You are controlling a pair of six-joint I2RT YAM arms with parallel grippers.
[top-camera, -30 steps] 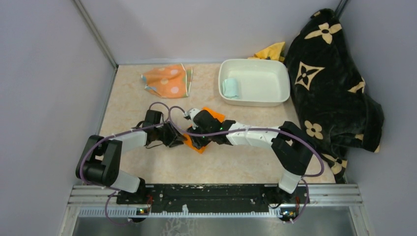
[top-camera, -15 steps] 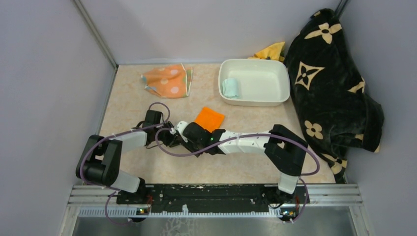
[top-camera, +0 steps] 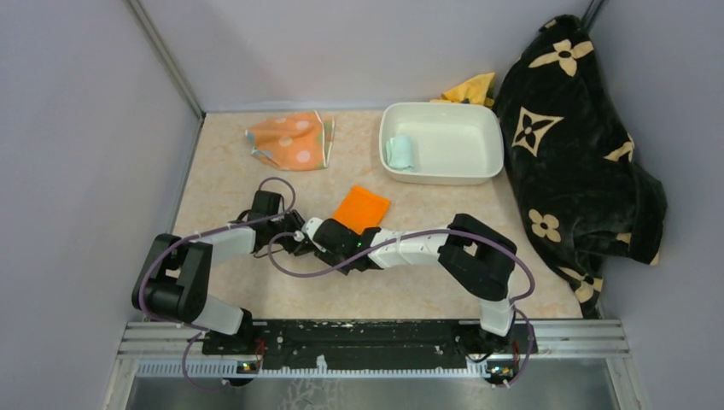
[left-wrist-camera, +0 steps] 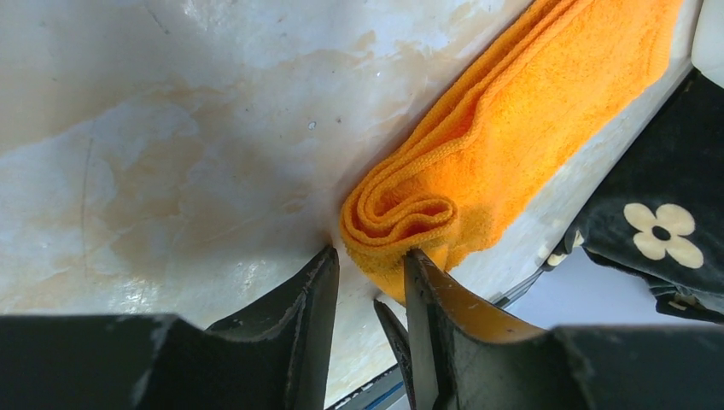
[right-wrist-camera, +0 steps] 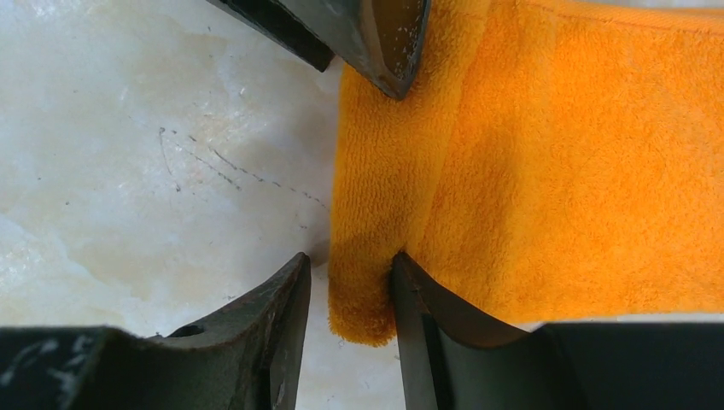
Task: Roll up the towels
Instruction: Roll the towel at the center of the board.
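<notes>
Both grippers at the orange towel's (top-camera: 362, 207) rolled edge; one mint roll in the tub (top-camera: 457, 128).

The white tub at the back of the table (top-camera: 230, 184) holds only the mint towel (top-camera: 399, 152), rolled and lying by its left wall. The dotted towel (top-camera: 290, 141) lies crumpled at the back left. The orange towel lies mid-table, its near-left edge curled into a roll. The left gripper (left-wrist-camera: 369, 260) has that roll's end loosely between narrowly parted fingers. The right gripper (right-wrist-camera: 348, 260) straddles the same edge, but a sliver of shadow beside one finger leaves it unclear whether it squeezes. From above, wrists and cable hide both sets of fingertips and the roll. The yellow cloth (top-camera: 471, 88) peeks out between tub and blanket (top-camera: 572, 145).
</notes>
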